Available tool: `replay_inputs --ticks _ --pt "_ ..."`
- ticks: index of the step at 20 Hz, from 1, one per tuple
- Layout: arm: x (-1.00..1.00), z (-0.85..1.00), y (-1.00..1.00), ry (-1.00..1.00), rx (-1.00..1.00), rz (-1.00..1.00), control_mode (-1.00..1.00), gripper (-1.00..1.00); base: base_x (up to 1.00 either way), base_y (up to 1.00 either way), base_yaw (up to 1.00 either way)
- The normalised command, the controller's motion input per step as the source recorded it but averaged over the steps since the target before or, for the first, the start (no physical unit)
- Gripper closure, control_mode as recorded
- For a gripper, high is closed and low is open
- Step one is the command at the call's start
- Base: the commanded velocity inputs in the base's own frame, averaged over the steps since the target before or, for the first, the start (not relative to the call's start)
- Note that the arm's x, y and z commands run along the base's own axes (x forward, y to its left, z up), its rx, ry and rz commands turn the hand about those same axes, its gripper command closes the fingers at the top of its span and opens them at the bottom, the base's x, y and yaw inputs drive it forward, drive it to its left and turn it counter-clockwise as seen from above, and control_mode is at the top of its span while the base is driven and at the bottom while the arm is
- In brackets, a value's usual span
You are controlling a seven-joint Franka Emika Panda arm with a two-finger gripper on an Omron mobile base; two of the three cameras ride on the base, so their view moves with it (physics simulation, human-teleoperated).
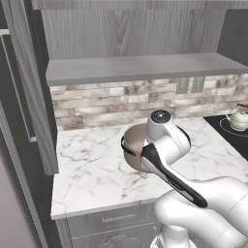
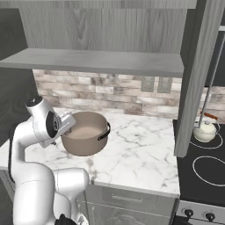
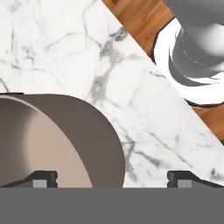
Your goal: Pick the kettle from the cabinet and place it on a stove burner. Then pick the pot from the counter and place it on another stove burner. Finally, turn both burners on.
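Note:
The taupe pot (image 1: 131, 145) (image 2: 85, 134) stands on the white marble counter (image 1: 87, 164) (image 2: 140, 149), with my hand at its near-left rim. In the hand view my gripper (image 3: 111, 178) is open, its fingertips (image 3: 43, 178) wide apart, and the pot's wall (image 3: 87, 135) rises between them. The cream kettle (image 1: 239, 119) (image 2: 205, 131) sits on a back burner (image 2: 210, 144) of the black cooktop (image 1: 224, 127). A front burner ring (image 2: 211, 169) is bare. The cabinet shelf (image 1: 140, 68) (image 2: 96, 59) holds nothing.
The open dark cabinet door (image 2: 197, 79) with its bar handle (image 2: 213, 74) hangs between counter and stove. Behind the counter a brick backsplash (image 1: 97, 104) carries outlets (image 2: 156, 84). Stove knobs (image 2: 189, 213) face front; grey drawers (image 1: 114, 220) sit below the slab. Wood floor (image 3: 140, 17) lies past the counter edge.

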Motion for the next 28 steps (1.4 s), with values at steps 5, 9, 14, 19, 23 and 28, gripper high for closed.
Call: replay_inputs --ticks 5,9,14,19,23,28 --pt "0.17 -0.14 0.0 0.0 0.0 0.0 -1.0 -1.0 0.0 0.0 0.0" --pt "0.11 -0.18 0.0 0.0 0.0 0.0 -1.0 -1.0 0.0 0.0 0.0" --pt "0.12 -0.18 0.0 0.0 0.0 0.0 -1.0 -1.0 0.0 0.0 0.0" --pt "0.17 -0.14 0.0 0.0 0.0 0.0 -1.0 -1.0 0.0 0.0 0.0" --pt "0.18 -0.14 0.0 0.0 0.0 0.0 -1.0 -1.0 0.0 0.0 0.0" --pt "0.18 -0.15 0.0 0.0 0.0 0.0 -1.0 -1.0 0.0 0.0 0.0"
